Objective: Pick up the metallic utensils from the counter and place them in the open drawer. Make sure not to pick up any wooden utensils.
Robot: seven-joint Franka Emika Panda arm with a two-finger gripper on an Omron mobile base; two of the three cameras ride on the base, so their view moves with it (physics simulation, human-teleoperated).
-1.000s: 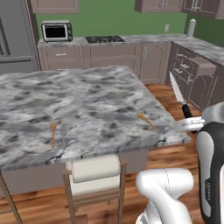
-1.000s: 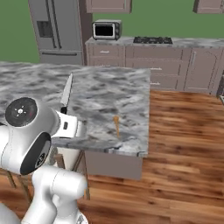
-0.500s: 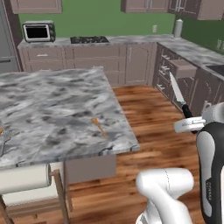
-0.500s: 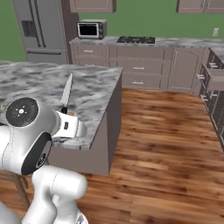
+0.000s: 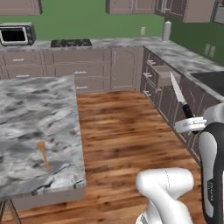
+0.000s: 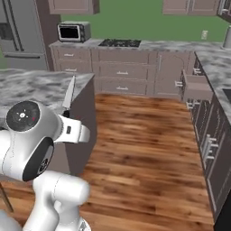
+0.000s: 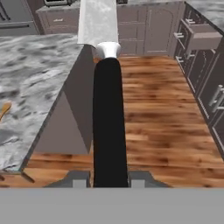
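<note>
My pincer point(image 7: 110, 178) is clamping the black handle of the knife point(image 5: 181, 99), blade pointing up (slightly tilted). I am holding it over the wood floor point(image 6: 144, 149), still well short of the open drawer point(image 5: 163, 75), well apart from the counter point(image 5: 30, 127).

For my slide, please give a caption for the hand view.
Gripper holding a black-handled knife, heading toward the open drawer.

Base has driven/turned right since earlier frames: whole scene shifted left in both base views. Counter point(image 5: 39, 127) now at far left of left base view. Only one wooden spoon point(image 5: 43, 154) still in left base frame. Open drawer point(image 5: 165, 75) now larger, nearer frame centre. Knife point(image 5: 180, 94) apparently unchanged in gripper point(image 5: 189, 125); shift is camera's.
</note>
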